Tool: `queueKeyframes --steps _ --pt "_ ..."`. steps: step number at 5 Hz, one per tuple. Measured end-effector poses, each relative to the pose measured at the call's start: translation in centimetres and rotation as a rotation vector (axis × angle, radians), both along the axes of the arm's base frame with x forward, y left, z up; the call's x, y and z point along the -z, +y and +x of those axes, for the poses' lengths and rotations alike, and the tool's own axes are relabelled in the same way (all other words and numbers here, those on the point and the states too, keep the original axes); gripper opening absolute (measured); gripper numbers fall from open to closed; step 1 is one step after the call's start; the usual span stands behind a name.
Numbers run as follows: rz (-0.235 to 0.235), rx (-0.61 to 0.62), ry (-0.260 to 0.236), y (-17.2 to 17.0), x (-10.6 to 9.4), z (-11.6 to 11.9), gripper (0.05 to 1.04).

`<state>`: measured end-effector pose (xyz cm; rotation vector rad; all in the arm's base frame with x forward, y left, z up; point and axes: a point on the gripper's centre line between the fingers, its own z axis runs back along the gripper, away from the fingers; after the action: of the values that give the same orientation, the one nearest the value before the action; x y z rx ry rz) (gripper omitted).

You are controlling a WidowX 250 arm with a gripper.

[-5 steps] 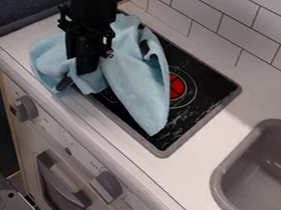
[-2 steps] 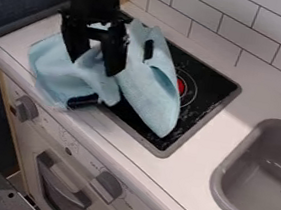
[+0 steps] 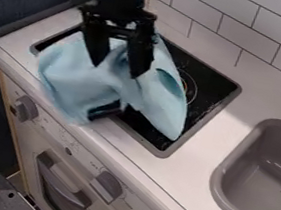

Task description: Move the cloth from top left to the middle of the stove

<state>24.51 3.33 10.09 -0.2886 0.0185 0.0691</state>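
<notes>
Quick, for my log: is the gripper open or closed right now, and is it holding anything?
Gripper: open, its fingers well apart at the light blue cloth; whether they touch it cannot be told.

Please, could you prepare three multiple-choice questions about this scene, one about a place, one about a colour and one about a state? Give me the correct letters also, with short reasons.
1. In the picture, where is the sink?
A) Right of the stove
B) Left of the stove
C) Behind the stove

2. What colour is the cloth?
A) Red
B) Yellow
C) Light blue

3. What is the state of the gripper?
A) Shut
B) Open

Key:
1: A, white counter separates the stove from the sink on its right.
2: C, the fabric is pale blue all over.
3: B, its two fingers stand well apart above the cloth.
</notes>
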Motion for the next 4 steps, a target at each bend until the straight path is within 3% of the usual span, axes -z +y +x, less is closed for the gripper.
queueKeyframes --steps 1,2,3,4 --pt "0.054 0.092 -0.062 -1.1 -0.1 0.9 1.005" --pt "0.239 0.194 -0.168 -1.2 0.4 2.9 1.005" --pt "0.252 0.123 -0.208 0.7 2.2 3.1 1.005" --pt "0.350 0.046 -0.211 5.6 2.9 2.6 1.005"
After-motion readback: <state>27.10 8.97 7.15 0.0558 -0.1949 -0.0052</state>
